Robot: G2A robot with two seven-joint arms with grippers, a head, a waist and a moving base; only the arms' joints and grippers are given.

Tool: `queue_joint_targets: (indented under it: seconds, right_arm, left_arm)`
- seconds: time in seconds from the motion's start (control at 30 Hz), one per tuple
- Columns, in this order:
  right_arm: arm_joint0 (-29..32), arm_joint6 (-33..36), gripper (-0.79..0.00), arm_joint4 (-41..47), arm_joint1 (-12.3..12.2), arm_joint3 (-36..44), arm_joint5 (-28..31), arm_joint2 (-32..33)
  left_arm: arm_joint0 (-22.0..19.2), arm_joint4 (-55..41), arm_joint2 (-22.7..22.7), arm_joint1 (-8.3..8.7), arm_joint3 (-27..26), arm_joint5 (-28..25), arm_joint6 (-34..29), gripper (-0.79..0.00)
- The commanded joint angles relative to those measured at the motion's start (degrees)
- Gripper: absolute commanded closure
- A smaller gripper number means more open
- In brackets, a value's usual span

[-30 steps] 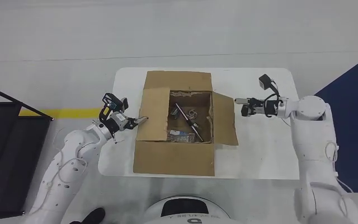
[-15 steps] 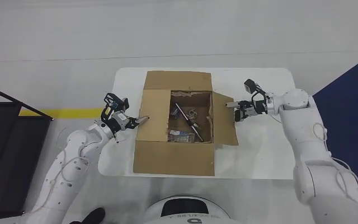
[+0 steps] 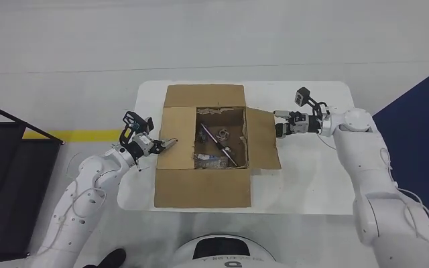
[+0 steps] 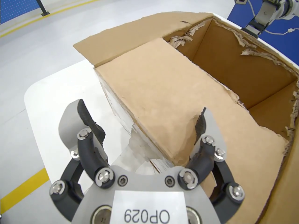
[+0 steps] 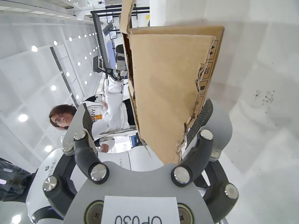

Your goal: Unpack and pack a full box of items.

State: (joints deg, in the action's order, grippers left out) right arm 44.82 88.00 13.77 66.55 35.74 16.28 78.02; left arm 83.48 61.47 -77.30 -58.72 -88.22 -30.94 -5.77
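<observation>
An open cardboard box (image 3: pixel 201 191) stands mid-table with its left flap folded in and the others out. Inside lie a thin dark rod (image 3: pixel 224 144), a small printed packet (image 3: pixel 209 159) and some small metal parts. My left gripper (image 3: pixel 165 144) is at the outer edge of the box's left flap (image 3: pixel 175 137). It is open, and that flap (image 4: pixel 158 89) lies between its fingers (image 4: pixel 91 122). My right gripper (image 3: pixel 277 127) is at the right flap (image 3: pixel 263 137), also open. The torn edge of that flap (image 5: pixel 163 89) sits between its fingers (image 5: pixel 203 115).
The white table (image 3: pixel 315 181) has bare surface to the right of the box and a narrow strip on its left. Torn paper tape hangs along the box's inner rim (image 4: pixel 257 52). A black frame (image 3: pixel 20 154) stands on the floor at the far left.
My right gripper has moved in from the table's right side to the right flap. The whole box has slid a little to the left. The left arm has barely moved.
</observation>
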Motion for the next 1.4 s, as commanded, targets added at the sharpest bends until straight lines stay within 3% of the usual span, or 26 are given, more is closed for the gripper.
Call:
queue_joint_targets:
  seconds: [0.0,0.2,0.27,0.6,0.67,0.83,1.0,1.17,1.37]
  right_arm:
    - [0.00,0.00,-0.782,0.17,0.00,0.00,0.00,0.00]
    - [0.00,0.00,-0.767,0.17,0.00,0.00,0.00,0.00]
    - [-1.25,0.00,-0.785,3.34,-1.01,8.68,0.01,0.17]
    - [-1.01,0.00,-0.785,3.83,-0.96,8.83,-0.27,0.07]
    - [0.10,0.00,-0.785,6.99,-0.85,9.71,-2.10,-0.64]
    - [-1.01,0.00,-0.785,3.78,-1.47,6.20,-4.94,-1.87]
    - [0.18,0.00,-0.785,14.26,-1.44,9.99,-5.22,-4.60]
    - [3.50,0.00,-0.785,25.68,-2.84,20.43,-7.03,-6.96]
    - [5.21,0.00,-0.785,29.04,-4.24,28.82,-8.85,-11.02]
  left_arm:
    - [0.00,0.00,0.00,0.00,0.00,0.00,0.00,-0.785]
    - [0.00,0.00,0.00,0.00,0.00,0.00,0.00,-0.785]
    - [-0.08,-1.35,-1.61,0.10,2.05,0.27,1.82,-0.785]
    - [0.07,-1.41,-2.36,0.18,3.11,-1.03,3.81,-0.785]
    - [0.07,-1.41,-2.36,0.18,3.11,-1.03,3.81,-0.785]
    - [0.07,-1.41,-2.36,0.18,3.11,-1.03,3.81,-0.785]
    - [0.07,-1.41,-2.36,0.18,3.11,-1.03,3.81,-0.785]
    - [0.07,-1.41,-2.36,0.18,3.11,-1.03,3.81,-0.785]
    - [0.07,-1.41,-2.36,0.18,3.11,-1.03,3.81,-0.785]
